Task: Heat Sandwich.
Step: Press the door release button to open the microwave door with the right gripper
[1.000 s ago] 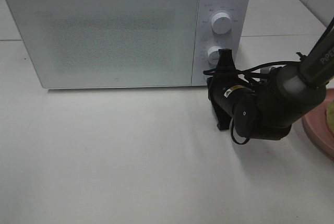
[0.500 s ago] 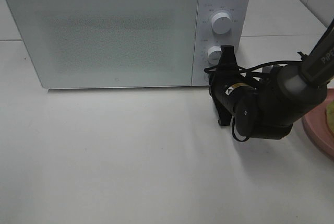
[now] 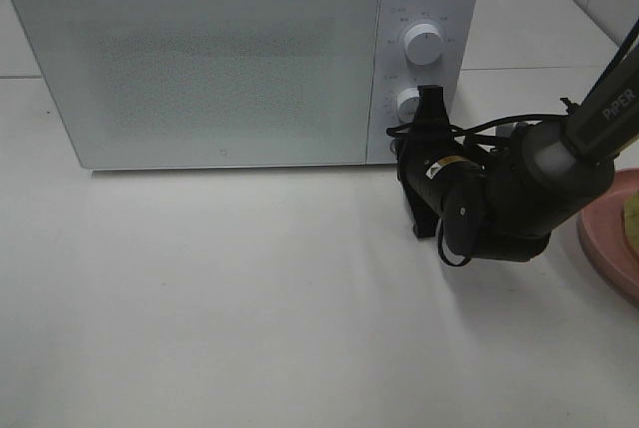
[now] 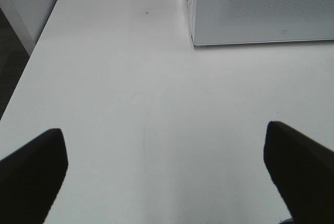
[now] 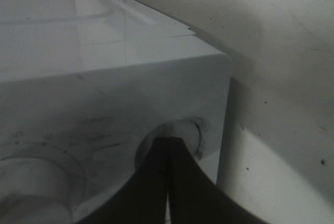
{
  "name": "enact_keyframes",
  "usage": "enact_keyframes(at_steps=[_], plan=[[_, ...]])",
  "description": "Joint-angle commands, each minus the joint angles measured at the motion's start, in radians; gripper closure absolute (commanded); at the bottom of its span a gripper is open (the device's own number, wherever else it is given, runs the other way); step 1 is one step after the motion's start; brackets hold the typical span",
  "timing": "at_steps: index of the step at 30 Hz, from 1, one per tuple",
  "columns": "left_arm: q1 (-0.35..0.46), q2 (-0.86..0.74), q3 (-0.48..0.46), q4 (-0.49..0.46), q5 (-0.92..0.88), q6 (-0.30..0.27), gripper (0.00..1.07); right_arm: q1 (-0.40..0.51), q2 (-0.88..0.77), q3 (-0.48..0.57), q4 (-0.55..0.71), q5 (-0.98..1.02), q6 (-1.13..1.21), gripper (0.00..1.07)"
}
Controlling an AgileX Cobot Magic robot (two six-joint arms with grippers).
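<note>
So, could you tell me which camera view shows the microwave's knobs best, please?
The exterior high view: the upper knob and lower knob sit in plain sight on the microwave's right panel. The right wrist view catches one knob blurred at its edge; the left wrist view shows none, only the door's corner.

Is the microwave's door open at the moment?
No, the microwave door sits flush with the control panel, fully closed.

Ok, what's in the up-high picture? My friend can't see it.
A black robot arm points its shut right gripper under the two knobs of a closed white microwave. A pink plate peeks in at right.
</note>
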Motion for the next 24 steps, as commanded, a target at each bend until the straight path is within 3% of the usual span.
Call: enact_keyframes(at_steps=[1,17,24], plan=[[-0.007,-0.027,0.004,0.001,-0.004,-0.004,0.09,-0.018,-0.004,-0.046,0.013,-0.121,-0.019,1.07],[-0.007,-0.027,0.004,0.001,-0.004,-0.004,0.09,-0.064,0.016,-0.196,0.040,-0.204,-0.081,1.07],[-0.007,-0.027,0.004,0.001,-0.004,-0.004,0.09,-0.064,0.016,-0.203,0.043,-0.189,-0.091,1.07]])
